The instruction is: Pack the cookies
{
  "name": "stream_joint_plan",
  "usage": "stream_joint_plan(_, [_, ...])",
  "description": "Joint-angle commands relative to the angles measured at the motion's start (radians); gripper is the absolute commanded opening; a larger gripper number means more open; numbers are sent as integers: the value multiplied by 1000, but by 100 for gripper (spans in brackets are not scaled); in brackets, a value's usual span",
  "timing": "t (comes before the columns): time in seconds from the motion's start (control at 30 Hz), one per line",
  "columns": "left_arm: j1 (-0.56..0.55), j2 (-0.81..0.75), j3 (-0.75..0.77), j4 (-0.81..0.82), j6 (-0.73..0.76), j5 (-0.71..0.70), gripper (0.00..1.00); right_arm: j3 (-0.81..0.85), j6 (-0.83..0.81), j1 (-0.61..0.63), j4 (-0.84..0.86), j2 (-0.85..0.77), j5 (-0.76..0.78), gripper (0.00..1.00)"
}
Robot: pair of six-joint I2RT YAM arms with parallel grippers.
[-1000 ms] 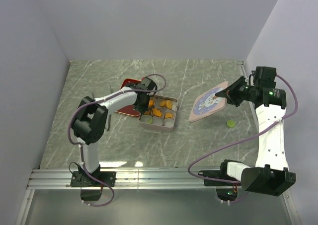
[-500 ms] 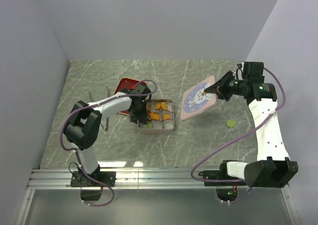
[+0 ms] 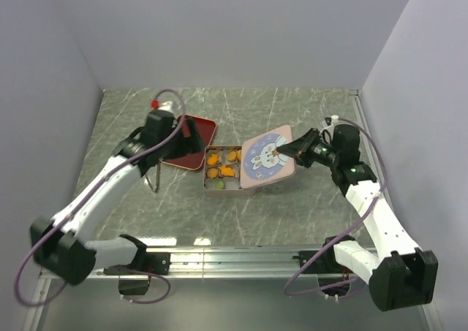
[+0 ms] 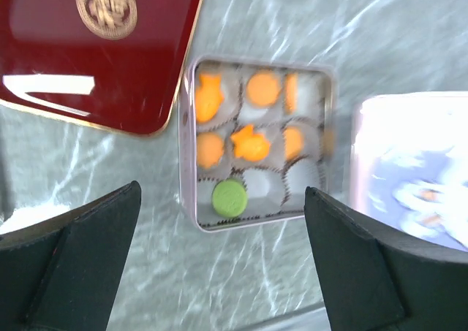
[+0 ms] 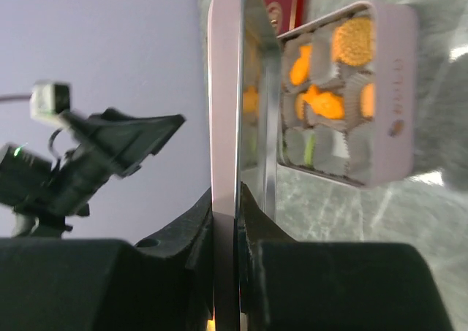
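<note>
I am working over a grey, white-veined marble counter point(image 3: 314, 199). Pale lilac walls point(image 3: 219, 31) are boxing it in on the left, back and right. A metal rail point(image 3: 234, 261) is running along the near edge, where my bases are bolted.

The cookies point(image 4: 250, 142) are sitting in paper cups inside a small pale tin point(image 4: 187, 148) near the middle of the counter. Most are orange, and one green cookie is lying in the corner cup nearest my left base. A dark red tin point(image 4: 95, 61) is lying flat just beside the tin's left edge, at a slant.

My right claw point(image 5: 225, 203) is clamping the right edge of the rabbit lid point(image 3: 263, 159), and in my right wrist view I am seeing that lid edge-on between the fingers. I am holding the lid tilted, with its left edge over the right side of the tin. I cannot tell whether the two are touching.

My left claw point(image 4: 223, 192) is hanging above the counter with its fingers spread wide and nothing between them. It is looking down on the tin and the red tin.

Open marble is stretching behind both tins to the back wall, and to the right of the lid toward the side wall. A broad band is also lying between the tins and the rail. On the left, the red tin is sitting well in from the wall.
</note>
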Motion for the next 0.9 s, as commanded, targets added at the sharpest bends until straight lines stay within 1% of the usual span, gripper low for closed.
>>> stream_joint_plan(0.0, [60, -136, -131, 148, 28, 118, 99, -1, 77, 94, 384, 26, 49, 0])
stream_joint_plan(0.03, [94, -166, -166, 186, 27, 170, 99, -23, 95, 117, 426, 39, 75, 0])
stream_joint_plan(0.07, [111, -221, -238, 216, 24, 253, 99, -37, 108, 136, 472, 65, 86, 0])
stream_joint_plan(0.1, [129, -245, -269, 281, 17, 307, 100, -54, 125, 175, 536, 80, 93, 0])
stream_joint_plan(0.13, [158, -266, -303, 312, 14, 347, 99, -57, 131, 189, 565, 95, 96, 0])
stream_joint_plan(0.17, [165, -300, -359, 337, 11, 375, 99, -62, 132, 208, 590, 117, 119, 0])
stream_joint_plan(0.27, [176, -323, -441, 427, 2, 448, 99, -108, 164, 268, 707, 151, 177, 0])
stream_joint_plan(0.3, [180, -332, -462, 453, -22, 467, 99, -137, 196, 281, 781, 166, 190, 0])
stream_joint_plan(0.33, [188, -343, -502, 511, -38, 508, 99, -151, 209, 316, 814, 181, 202, 0])
stream_joint_plan(0.47, [189, -363, -556, 596, -58, 561, 99, -168, 231, 401, 918, 285, 267, 0])
stream_joint_plan(0.6, [200, -359, -585, 653, -33, 573, 99, -182, 293, 432, 1068, 376, 279, 0])
stream_joint_plan(0.73, [209, -293, -582, 658, 10, 577, 99, -171, 312, 446, 1126, 444, 302, 0])
stream_joint_plan(0.87, [234, -208, -604, 702, 10, 565, 100, -145, 316, 465, 1150, 519, 311, 0])
